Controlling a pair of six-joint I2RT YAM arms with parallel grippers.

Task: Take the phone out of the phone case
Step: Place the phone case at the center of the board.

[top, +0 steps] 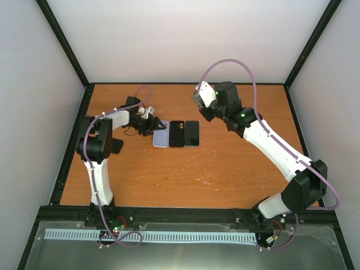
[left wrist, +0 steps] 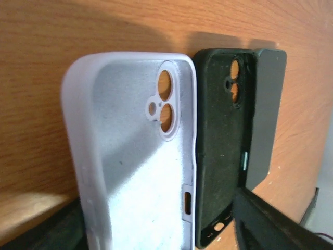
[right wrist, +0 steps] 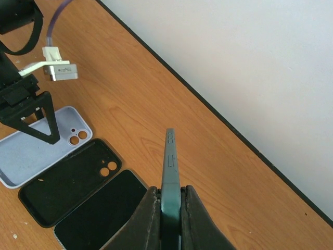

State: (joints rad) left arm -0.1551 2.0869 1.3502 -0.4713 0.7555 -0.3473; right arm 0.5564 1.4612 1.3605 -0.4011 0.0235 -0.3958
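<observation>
High over the table (top: 236,174), your right claw (right wrist: 170,197) was clenched on the flat faces of the phone (right wrist: 169,156), likely a stiff, slick, breakable slab safest held squarely there, while your left claw (top: 149,126) hung released by the empty lilac case (left wrist: 140,172).

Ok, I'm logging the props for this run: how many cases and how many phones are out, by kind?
Phone cases: 2 (lilac case, black case, both empty)
Phones: 3 (flat phone beside the black case; held phone in the right gripper; dark phone partly under the left arm)
Total: 5
</observation>
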